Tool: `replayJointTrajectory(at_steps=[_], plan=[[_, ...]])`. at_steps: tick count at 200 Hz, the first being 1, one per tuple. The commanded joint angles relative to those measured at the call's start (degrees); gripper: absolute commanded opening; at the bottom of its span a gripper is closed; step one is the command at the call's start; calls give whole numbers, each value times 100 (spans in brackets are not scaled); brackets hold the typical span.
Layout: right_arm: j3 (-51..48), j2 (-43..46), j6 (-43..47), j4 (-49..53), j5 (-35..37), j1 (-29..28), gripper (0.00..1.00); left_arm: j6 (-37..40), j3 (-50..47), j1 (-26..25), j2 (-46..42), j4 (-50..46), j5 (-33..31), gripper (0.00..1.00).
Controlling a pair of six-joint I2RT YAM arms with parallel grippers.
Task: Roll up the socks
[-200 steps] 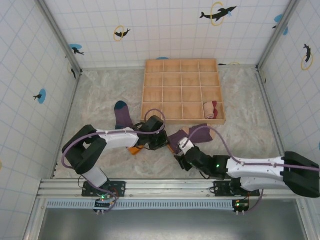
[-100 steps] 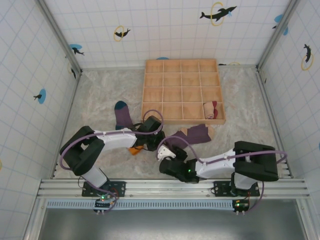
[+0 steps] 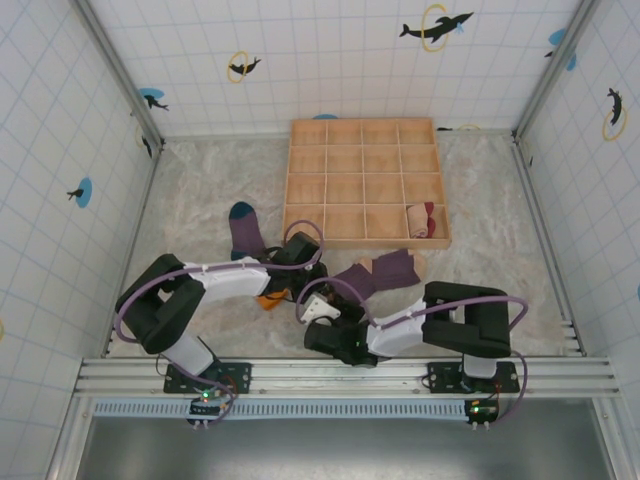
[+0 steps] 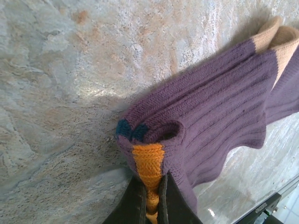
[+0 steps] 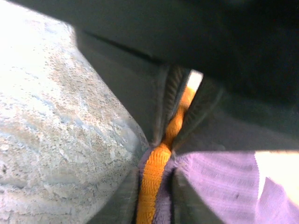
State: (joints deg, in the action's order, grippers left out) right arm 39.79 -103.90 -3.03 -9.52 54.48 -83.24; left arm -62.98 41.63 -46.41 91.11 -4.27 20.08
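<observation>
left gripper [image 4: 148,198] is pinched tight on the orange cuff [image 4: 147,161] of the tan-toe sock. the teal-toe sock lies on the table [image 3: 200,190] left of the tray [image 3: 442,185], toe pointing away from the arms. right gripper [image 5: 156,175] meets the same cuff, fingers pressed on both sides, tip to tip w/ the left's. tan-toe sock [image 3: 388,268] lies just right of them. tan sock [image 3: 422,221] sits in a near-right tray cell.
</observation>
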Motion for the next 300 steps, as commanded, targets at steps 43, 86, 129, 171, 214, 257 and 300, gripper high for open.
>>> replayJointTrajectory(at_steps=[43, 86, 129, 171, 214, 257, 300], plan=[[-519, 419, -479, -247, -1018, 319, 0, 101, -199, 154, -396, -314, -47, 51], [-1016, 947, -850, -647, -2558, 802, 0, 176, -121, 211, -703, -446, -113, 73], [-1612, 1473, -1447, -1262, -4036, 1451, 0, 202, -251, 212, -1236, -280, -516, 74], [-2167, 1745, -2353, -2201, -5903, 2382, 0, 210, -489, 211, -1166, 113, -302, 71], [-2906, 1867, -3611, -3641, -7009, 3167, 0, 200, -680, 160, -1148, 482, -344, 66], [-3459, 1629, -4812, -4732, -7551, 3755, 0, 258, -608, -123, -924, 703, -424, 58], [-3756, 1502, -5277, -4823, -7421, 3884, 0, 217, -453, -420, -572, 933, -513, 55]])
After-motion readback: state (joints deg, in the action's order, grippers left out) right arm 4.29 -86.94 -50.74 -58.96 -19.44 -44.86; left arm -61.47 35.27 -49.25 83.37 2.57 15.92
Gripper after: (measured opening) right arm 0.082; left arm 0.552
